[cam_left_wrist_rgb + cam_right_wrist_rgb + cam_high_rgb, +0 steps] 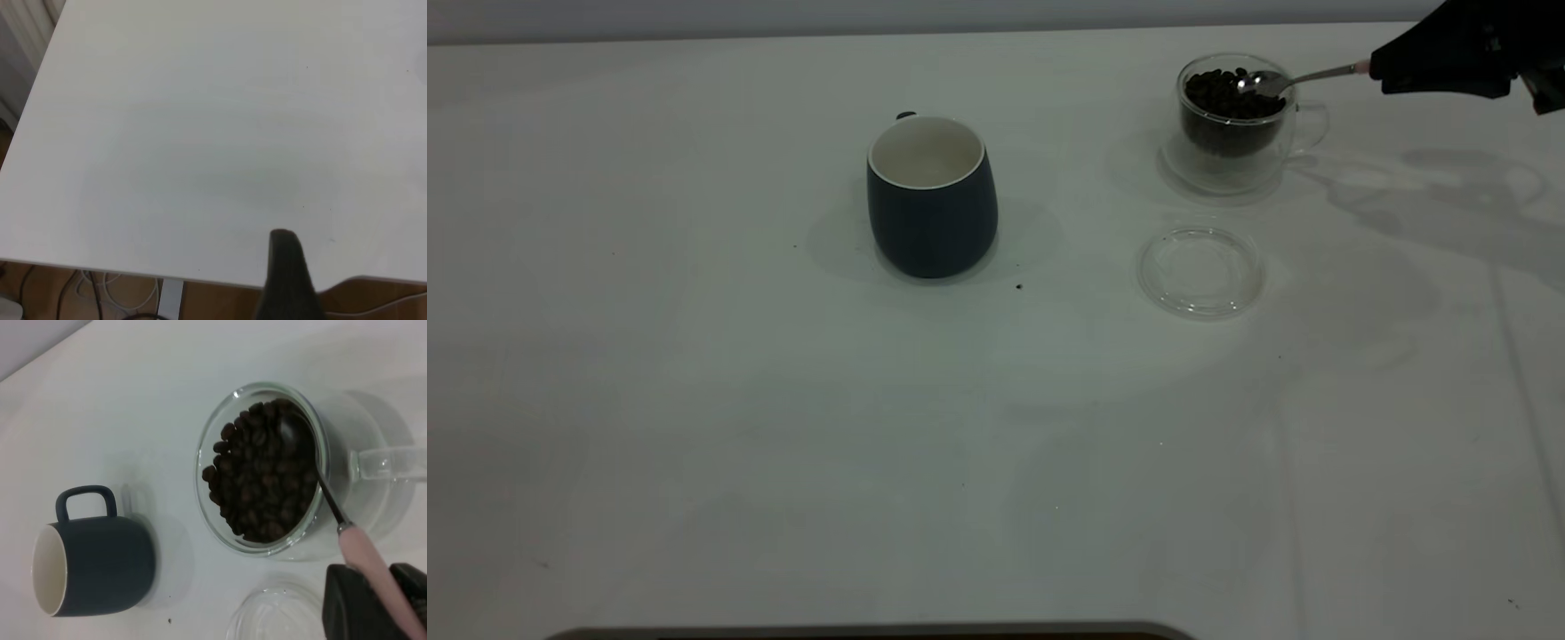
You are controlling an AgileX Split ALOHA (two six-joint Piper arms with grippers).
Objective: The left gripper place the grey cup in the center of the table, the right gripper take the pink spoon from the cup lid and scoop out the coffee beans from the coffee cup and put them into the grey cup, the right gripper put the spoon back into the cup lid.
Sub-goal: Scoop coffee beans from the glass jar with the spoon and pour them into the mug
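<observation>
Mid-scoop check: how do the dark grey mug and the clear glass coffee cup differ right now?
The opaque dark grey mug with a white inside is empty; the clear glass coffee cup holds dark coffee beans. The mug stands at the table's middle, the glass cup toward the right arm's side. The pink-handled spoon, held by the right pincer, dips only into the glass cup. Both stand upright, with handles.

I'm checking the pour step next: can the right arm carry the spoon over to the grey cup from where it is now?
Probably yes. The right gripper holds the pink spoon at the coffee cup, and only bare table lies between it and the upright grey cup.
</observation>
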